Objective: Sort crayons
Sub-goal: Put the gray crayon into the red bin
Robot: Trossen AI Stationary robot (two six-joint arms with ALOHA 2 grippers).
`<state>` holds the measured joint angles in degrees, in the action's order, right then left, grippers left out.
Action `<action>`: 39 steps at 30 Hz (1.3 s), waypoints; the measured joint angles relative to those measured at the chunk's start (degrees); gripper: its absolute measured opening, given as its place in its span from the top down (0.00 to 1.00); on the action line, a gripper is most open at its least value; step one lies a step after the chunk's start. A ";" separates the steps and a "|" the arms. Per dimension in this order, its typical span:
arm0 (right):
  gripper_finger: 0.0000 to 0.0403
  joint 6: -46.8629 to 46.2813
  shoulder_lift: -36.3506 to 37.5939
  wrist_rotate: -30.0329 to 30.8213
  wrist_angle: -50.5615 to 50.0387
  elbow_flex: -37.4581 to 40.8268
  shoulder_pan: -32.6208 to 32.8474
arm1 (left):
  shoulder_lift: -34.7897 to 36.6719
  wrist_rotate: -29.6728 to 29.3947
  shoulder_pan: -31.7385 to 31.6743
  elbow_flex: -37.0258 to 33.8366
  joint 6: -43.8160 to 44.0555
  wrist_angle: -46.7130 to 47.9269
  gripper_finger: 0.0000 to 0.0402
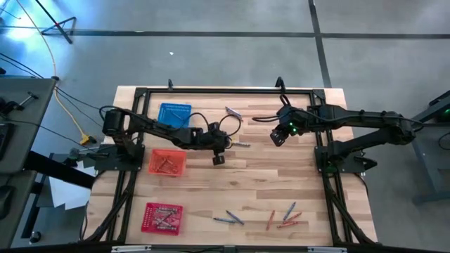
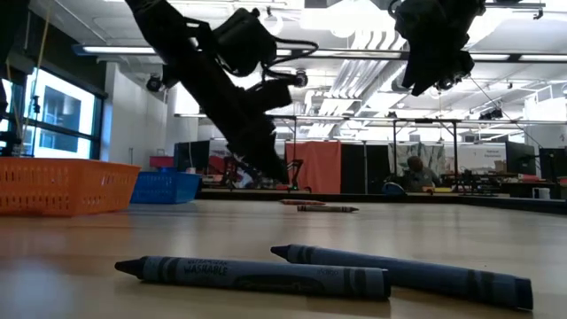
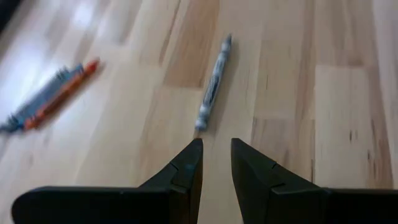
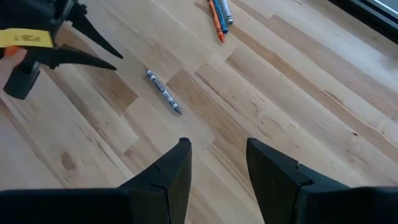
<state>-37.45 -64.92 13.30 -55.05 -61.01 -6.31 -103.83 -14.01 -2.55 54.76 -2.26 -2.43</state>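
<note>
I am between picks: my left gripper [image 3: 216, 163] hangs above the middle of the table [image 1: 309, 183], jaws a little apart and holding nothing, aimed at the grey crayon [image 3: 212, 85] lying just ahead. Next I must lower and straddle it. My right gripper [image 4: 216, 163] waits nearby, jaws spread and empty. More crayons [image 1: 283, 216] lie near the front edge, with free wood around them.

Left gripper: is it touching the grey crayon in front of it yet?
Apart. The left wrist view shows bare wood between the left gripper and the near end of the grey crayon; its fingers are parted with nothing between them.
</note>
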 joint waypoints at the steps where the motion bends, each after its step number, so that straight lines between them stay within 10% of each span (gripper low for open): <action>1: 0.63 0.00 0.02 0.02 0.02 0.00 0.00 | 0.00 0.04 -0.20 0.24 -0.69 -0.48 0.83; 8: 0.63 -0.17 0.02 0.00 0.02 0.00 -0.02 | -2.33 10.65 -4.06 4.18 -1.31 2.85 0.83; 23: 0.63 0.15 0.01 0.00 -0.65 0.00 -0.02 | -13.87 12.01 -6.23 22.10 -8.44 16.18 0.83; 39: 0.63 0.41 0.02 0.00 -1.81 0.00 -0.02 | -15.81 12.07 -5.92 24.88 -11.41 20.67 0.79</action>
<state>-37.04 -64.91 13.30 -56.86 -61.01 -6.33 -119.64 -1.93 -8.47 79.64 -13.67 18.24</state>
